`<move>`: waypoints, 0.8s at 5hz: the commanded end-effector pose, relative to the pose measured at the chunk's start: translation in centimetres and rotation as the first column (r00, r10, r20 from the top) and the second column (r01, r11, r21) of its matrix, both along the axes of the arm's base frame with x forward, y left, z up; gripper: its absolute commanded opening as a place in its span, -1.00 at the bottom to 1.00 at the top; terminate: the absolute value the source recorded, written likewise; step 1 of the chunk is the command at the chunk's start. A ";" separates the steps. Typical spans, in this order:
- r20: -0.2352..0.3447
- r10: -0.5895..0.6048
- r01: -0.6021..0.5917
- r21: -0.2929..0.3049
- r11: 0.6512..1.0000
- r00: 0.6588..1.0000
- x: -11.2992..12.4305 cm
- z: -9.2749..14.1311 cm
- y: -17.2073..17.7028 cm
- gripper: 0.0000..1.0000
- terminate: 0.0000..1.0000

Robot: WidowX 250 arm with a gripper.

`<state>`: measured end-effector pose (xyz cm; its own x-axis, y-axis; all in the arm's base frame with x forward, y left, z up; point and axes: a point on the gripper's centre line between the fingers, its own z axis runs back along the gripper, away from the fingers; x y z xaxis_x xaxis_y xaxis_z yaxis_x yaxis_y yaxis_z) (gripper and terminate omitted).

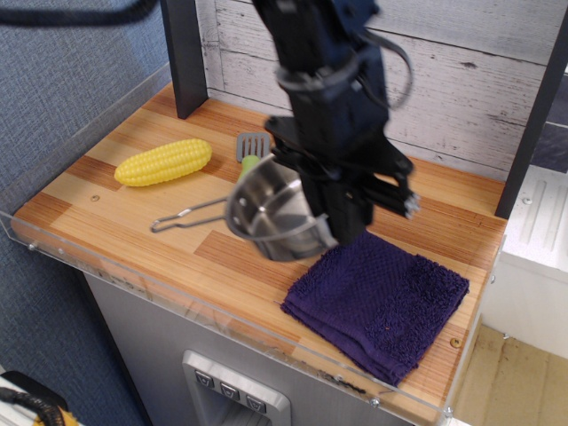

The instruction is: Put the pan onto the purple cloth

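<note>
Above mid tabletop (266,191): pan (271,213) off the surface, tilted, open mouth facing left toward camera, wire handle (188,216) sticking out left. Fingers (328,222) clamped on pan's right rim, dark arm rising behind. Just right and below: purple cloth (377,297), flat, near front right corner, pan's lower edge close to cloth's left corner, overlap or touching unclear. Back left: yellow corn (164,161) lying flat. Behind pan: spatula (253,145) with green handle, partly hidden. Grey plank wall (461,80) at rear.
</note>
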<state>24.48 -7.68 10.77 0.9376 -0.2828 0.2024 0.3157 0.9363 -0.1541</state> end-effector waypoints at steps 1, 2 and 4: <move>0.106 -0.086 0.085 0.011 0.996 0.991 1.7 -1.2 -3.7 -1.00 -1.00; 0.105 -0.112 0.113 -0.002 0.994 0.988 2.6 -2.2 -5.3 -1.00 -1.00; 0.019 -0.120 0.120 -0.002 0.993 0.993 1.8 -5.5 -5.7 -1.00 -1.00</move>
<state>26.75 -13.50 4.68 0.8971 -0.3945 0.1989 0.4249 0.8937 -0.1442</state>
